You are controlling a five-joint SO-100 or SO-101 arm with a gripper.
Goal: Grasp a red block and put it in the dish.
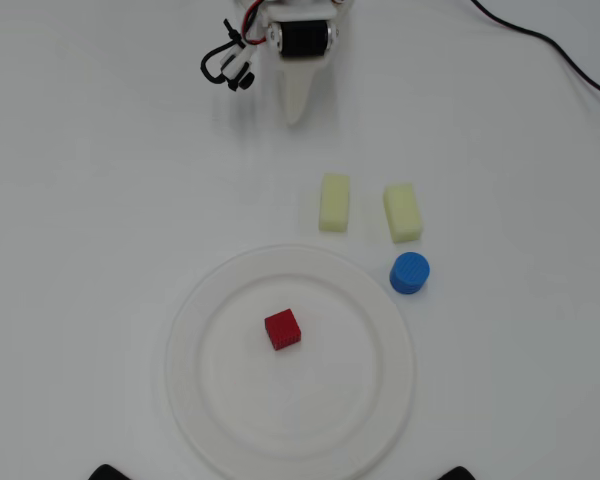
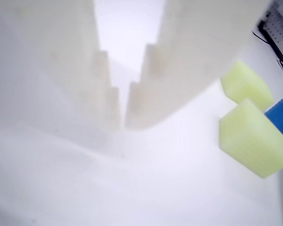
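Observation:
The red block (image 1: 282,329) lies inside the dish (image 1: 380,400), a little left of its middle, in the overhead view. My gripper (image 1: 296,118) is at the top of that view, well away from the dish and pointing toward it. Its white fingers look pressed together with nothing between them. In the wrist view the gripper (image 2: 122,125) fills the upper frame, with only a thin slit between the fingers (image 2: 146,94). The red block and the dish are out of the wrist view.
Two pale yellow blocks (image 1: 334,202) (image 1: 402,212) lie between the gripper and the dish; they also show in the wrist view (image 2: 249,139) (image 2: 245,84). A blue cylinder (image 1: 409,272) (image 2: 280,114) stands by the dish's upper right rim. A black cable (image 1: 550,45) runs across the top right.

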